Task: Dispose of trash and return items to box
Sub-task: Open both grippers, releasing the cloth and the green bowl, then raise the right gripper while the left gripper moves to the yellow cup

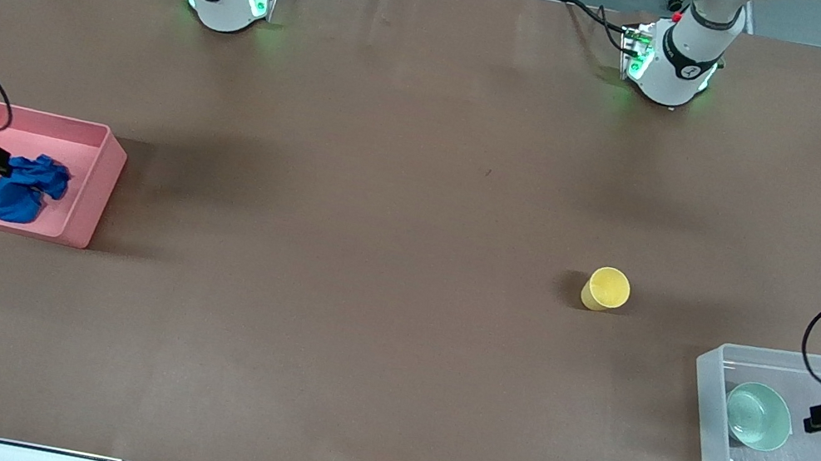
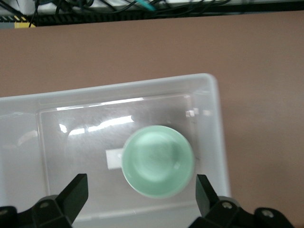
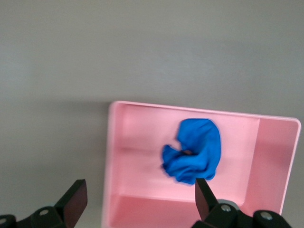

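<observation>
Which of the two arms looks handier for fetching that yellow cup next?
Left, probably. The left gripper hangs open over the clear box, at the cup's end of the table. The right gripper is over the pink bin.

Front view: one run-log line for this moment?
blue wad in pink bin | green bowl in clear box | yellow cup on table | left claw, right claw open

High front camera facing both robots, wrist cameras looking down, apparently close, into bins
</observation>
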Robot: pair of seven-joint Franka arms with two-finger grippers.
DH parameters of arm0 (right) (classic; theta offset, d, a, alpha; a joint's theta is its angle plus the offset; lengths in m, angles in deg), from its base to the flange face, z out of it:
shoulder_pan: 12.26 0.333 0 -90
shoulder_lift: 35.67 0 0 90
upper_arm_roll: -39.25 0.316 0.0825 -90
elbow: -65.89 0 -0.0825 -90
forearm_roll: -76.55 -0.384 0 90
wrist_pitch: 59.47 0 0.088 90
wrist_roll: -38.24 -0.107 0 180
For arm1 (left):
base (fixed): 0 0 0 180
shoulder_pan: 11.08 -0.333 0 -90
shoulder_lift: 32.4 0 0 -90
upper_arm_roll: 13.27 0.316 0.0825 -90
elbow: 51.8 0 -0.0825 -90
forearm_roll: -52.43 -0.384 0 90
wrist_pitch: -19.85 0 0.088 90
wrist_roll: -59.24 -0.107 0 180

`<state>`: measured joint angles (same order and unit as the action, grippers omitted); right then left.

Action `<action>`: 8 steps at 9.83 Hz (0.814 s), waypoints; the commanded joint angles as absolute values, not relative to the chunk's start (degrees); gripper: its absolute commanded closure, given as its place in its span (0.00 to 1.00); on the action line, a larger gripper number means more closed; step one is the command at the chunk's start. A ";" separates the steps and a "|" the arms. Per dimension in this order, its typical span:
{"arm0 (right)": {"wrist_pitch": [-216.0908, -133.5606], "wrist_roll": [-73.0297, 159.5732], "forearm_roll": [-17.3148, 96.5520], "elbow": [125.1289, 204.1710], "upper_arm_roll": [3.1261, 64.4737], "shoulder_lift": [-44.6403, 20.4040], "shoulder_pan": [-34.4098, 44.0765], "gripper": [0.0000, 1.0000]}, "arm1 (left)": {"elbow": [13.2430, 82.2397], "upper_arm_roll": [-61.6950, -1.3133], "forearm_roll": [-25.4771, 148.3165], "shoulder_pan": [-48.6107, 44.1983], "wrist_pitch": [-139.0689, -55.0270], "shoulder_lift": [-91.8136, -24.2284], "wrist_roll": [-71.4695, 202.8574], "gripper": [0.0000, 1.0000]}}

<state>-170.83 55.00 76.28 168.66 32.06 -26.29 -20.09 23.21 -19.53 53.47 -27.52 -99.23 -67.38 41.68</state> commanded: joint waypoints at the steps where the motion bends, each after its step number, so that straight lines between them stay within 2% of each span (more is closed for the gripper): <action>1: -161.29 42.80 75.41 165.49 38.08 -31.95 -21.67 0.00 | 36.39 -19.68 52.78 -23.85 -97.14 -57.23 46.11 0.00; 3: -156.26 38.33 75.41 164.25 37.41 -36.88 -18.00 0.00 | 48.34 -19.86 52.78 -19.71 -98.18 -49.48 50.96 0.00; 5: -147.24 38.24 76.46 153.84 37.05 -37.52 -17.28 0.00 | 61.26 -23.18 52.87 -17.50 -105.17 -44.72 56.58 0.01; 6: -143.62 37.80 76.55 149.87 36.70 -37.34 -17.36 0.00 | 66.19 -25.29 52.87 -17.58 -108.26 -43.57 57.56 0.01; 7: -143.32 36.76 75.60 148.26 34.18 -37.25 -17.19 0.00 | 69.03 -26.35 52.87 -17.41 -110.64 -44.08 57.75 0.02; 8: -142.10 36.31 75.85 149.12 34.06 -37.34 -16.93 0.00 | 71.66 -27.49 52.87 -17.41 -114.23 -44.61 57.84 0.02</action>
